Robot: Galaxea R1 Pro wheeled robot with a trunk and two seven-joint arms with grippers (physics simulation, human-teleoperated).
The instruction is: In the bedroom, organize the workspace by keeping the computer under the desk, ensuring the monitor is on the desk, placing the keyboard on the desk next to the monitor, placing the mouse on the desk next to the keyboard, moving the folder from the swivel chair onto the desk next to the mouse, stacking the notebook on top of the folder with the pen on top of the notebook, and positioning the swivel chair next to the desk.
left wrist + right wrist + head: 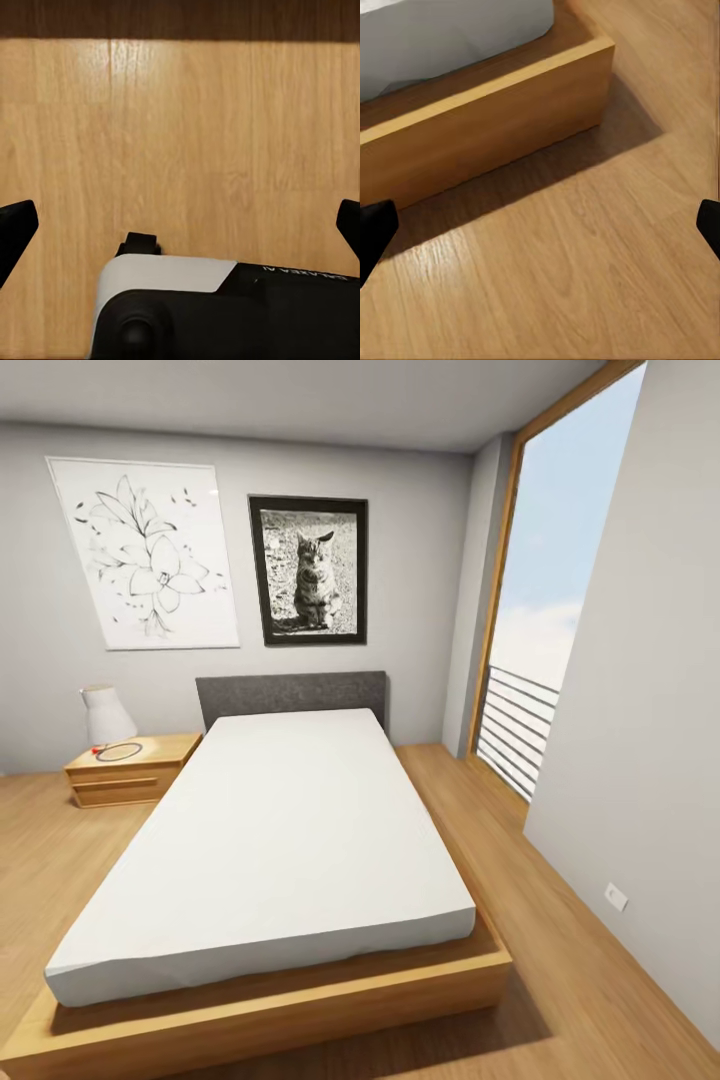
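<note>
The head view looks across a bedroom with pale grey walls [420, 560] and a light wooden plank floor [560, 980]. A bed [270, 840] fills the middle of the room: a plain white mattress on a low light-wood frame [300, 1010], with a grey upholstered headboard [290, 695] against the far wall. Beside the head of the bed, at its left edge, stands a low wooden nightstand [130, 770] with two drawers; a white lamp [105, 715] sits at its back left corner and a round ringed object [118, 752] lies flat on its top. Above the headboard hang two pictures: a large white flower drawing [145, 555] and, next to it, a black-framed photograph of a cat [308, 570]. At the right a tall wood-framed window [545, 610] shows sky behind a slatted railing [515, 730], and a white wall outlet [616, 897] sits low on the near right wall. None of the task's things, desk included, appears in these views. The left wrist view faces the bare floor, with the left gripper [180, 225] spread wide, its dark fingertips [15, 229] at opposite edges, and part of the robot's white and black body [225, 307] below. The right gripper [540, 225] is likewise spread wide and holds nothing, over floor near a corner of the bed frame.
</note>
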